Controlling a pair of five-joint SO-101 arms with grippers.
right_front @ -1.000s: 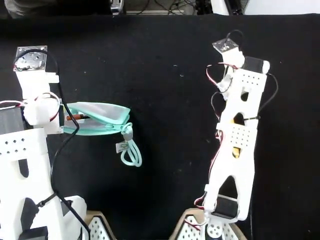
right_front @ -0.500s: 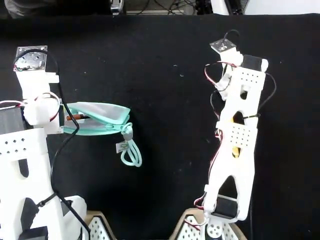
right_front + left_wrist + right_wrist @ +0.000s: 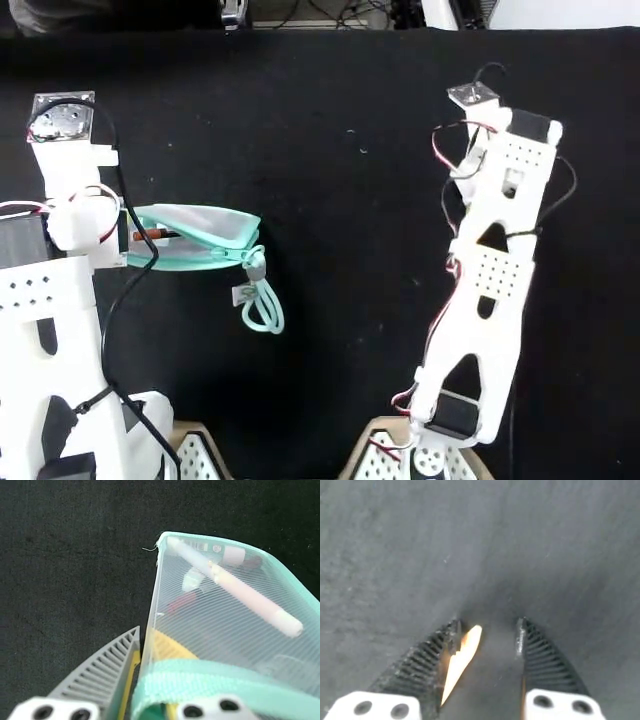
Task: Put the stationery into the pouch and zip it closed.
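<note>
The pouch [image 3: 195, 238] is lying on the left half of the black cloth surface [image 3: 330, 180]. It is a flat, translucent bag of finely striped mesh, edged in mint-green woven tape. A matching green cord loop [image 3: 264, 310] is trailing from its zipper pull [image 3: 255, 262] on the side away from the left arm. The left tool [image 3: 128, 240] is clenching the opposite end of the pouch.

The left wrist view is showing what the high view cannot. The ribbed grey finger [image 3: 107, 670] is pressing against the mesh wall of the pouch [image 3: 225, 640], with the green tape running across the left tool [image 3: 145, 680]. The stationery is showing through the stripes: a long pale pen [image 3: 240, 592] lying diagonally, a short red item [image 3: 182, 601] and a small white piece [image 3: 234, 555].

The right wrist view is showing the right tool [image 3: 487, 630] released, its two dark ribbed fingers [image 3: 540, 655] spread apart above bare cloth, grasping nothing. In the high view the white, perforated right arm [image 3: 495, 270] is stretching up the right side, well apart from the pouch.

Compared with half a second ago, the right arm is sitting further right, away from the pouch, while the pouch and the left arm are remaining where they were.
</note>
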